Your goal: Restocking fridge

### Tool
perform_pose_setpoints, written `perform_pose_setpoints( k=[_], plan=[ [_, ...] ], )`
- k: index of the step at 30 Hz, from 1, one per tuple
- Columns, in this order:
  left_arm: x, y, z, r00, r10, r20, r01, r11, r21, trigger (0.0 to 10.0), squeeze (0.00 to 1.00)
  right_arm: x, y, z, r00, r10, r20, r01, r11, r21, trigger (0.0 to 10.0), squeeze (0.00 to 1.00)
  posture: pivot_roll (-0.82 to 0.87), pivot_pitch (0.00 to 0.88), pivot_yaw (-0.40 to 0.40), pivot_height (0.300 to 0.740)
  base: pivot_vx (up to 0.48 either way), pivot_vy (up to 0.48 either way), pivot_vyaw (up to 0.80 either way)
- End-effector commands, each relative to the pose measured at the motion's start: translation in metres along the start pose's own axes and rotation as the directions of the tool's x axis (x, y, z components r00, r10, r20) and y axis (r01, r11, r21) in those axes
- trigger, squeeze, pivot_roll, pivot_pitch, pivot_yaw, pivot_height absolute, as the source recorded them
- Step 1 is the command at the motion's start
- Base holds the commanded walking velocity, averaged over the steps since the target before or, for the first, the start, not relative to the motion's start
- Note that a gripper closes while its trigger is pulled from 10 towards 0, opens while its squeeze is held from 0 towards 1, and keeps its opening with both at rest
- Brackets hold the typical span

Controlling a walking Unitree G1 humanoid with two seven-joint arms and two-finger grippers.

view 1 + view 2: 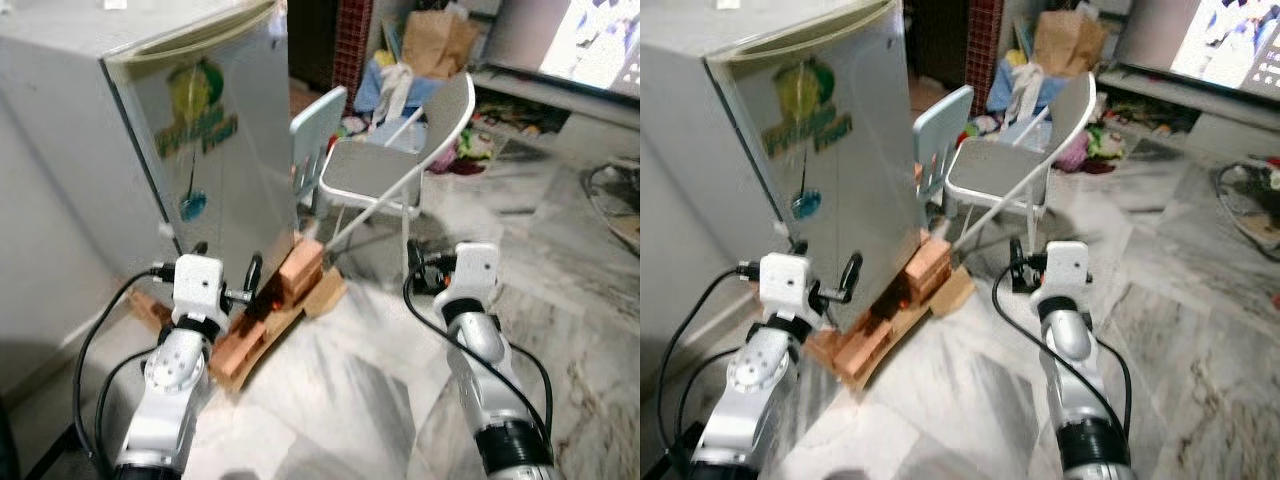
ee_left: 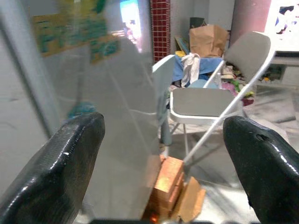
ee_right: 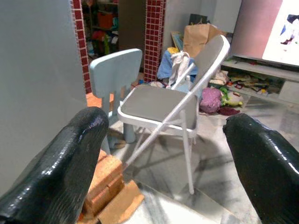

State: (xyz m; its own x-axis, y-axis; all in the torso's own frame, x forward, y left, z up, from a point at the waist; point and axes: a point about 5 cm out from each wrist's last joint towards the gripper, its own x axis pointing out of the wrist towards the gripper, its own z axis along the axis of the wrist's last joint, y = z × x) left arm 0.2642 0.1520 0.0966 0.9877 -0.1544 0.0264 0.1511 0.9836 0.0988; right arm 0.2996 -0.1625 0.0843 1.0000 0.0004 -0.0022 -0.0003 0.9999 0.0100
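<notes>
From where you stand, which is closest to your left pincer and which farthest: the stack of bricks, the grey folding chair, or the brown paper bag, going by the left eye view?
1. Stack of bricks: on the floor under the fridge corner, just past the left pincer.
2. Grey folding chair: farther back, to the right.
3. Brown paper bag: farthest, at the back of the room.

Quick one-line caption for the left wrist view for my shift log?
Left gripper open, facing the closed fridge door, with bricks at its base and a grey folding chair beyond.

The green-and-yellow sticker on the fridge door is too blurred to read.
</notes>
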Motion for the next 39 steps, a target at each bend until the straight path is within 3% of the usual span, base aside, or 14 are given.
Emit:
perform_pose_setpoints(
  k=[1,17,23,35,39],
  plan=[
    [-0.005,0.010,-0.005,0.999,0.025,-0.021,-0.024,0.999,0.029,10.0,0.00,0.001,0.009,0.002,1.000,0.024,0.009,-0.024,1.000,0.005,10.0,0.00,0.11,0.000,-0.041,0.740,0.000,0.420,-0.49],
    [-0.010,0.011,-0.004,1.000,0.028,-0.014,-0.027,0.999,0.035,10.0,0.00,-0.002,0.005,-0.003,1.000,0.002,-0.008,-0.002,1.000,0.003,10.0,0.00,0.12,0.000,-0.040,0.740,0.000,0.419,-0.53],
    [-0.012,0.011,-0.004,1.000,0.027,-0.011,-0.027,0.999,0.045,10.0,0.00,-0.003,0.005,-0.004,1.000,0.004,-0.007,-0.004,1.000,0.001,10.0,0.00,0.12,0.000,-0.044,0.740,0.000,0.000,-0.75],
    [-0.015,0.010,-0.002,0.999,0.037,-0.004,-0.037,0.999,0.040,10.0,0.00,-0.007,0.003,-0.005,1.000,0.006,-0.016,-0.006,1.000,-0.011,10.0,0.00,0.12,0.000,-0.048,0.740,0.000,0.000,-0.17],
    [-0.016,0.008,-0.004,1.000,0.022,-0.010,-0.022,0.999,0.047,10.0,0.00,-0.009,0.001,-0.005,1.000,0.004,-0.014,-0.004,1.000,-0.020,10.0,0.00,0.11,0.000,-0.051,0.740,0.000,0.445,-0.55]
  ],
)
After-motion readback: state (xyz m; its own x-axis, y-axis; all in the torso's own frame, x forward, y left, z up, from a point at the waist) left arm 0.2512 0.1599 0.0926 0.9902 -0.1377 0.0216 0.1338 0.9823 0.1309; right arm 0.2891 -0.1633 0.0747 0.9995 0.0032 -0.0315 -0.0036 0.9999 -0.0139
